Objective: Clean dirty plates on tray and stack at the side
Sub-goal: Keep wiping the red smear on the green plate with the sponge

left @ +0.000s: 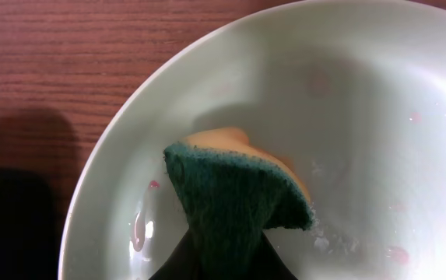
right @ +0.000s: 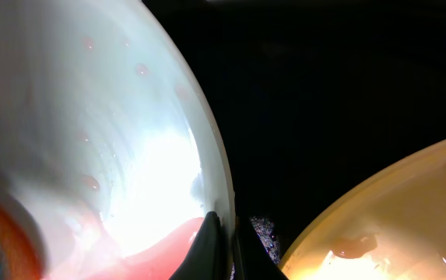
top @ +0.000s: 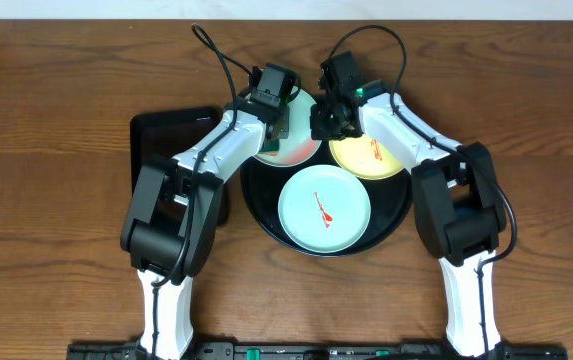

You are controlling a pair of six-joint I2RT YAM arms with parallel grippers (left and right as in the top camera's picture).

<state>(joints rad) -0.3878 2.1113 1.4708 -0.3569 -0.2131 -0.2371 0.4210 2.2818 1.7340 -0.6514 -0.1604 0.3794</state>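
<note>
The round black tray [top: 391, 215] holds three plates. A light blue plate [top: 351, 215] with a red smear lies at the front. A pale yellow plate [top: 391, 160] with a red smear lies at the back right. The back-left light blue plate [top: 301, 150] carries pinkish residue; it also shows in the left wrist view [left: 347, 101]. My left gripper [top: 278, 128] is shut on a green-and-yellow sponge [left: 238, 198] pressed onto that plate. My right gripper [top: 328, 122] is shut on that plate's rim [right: 223, 194]; the yellow plate [right: 394, 225] is beside it.
A smaller rectangular black tray [top: 166, 135] lies left of the round tray, partly under my left arm. Both arms reach in over the back of the round tray. The wooden table [top: 56, 200] surrounds everything.
</note>
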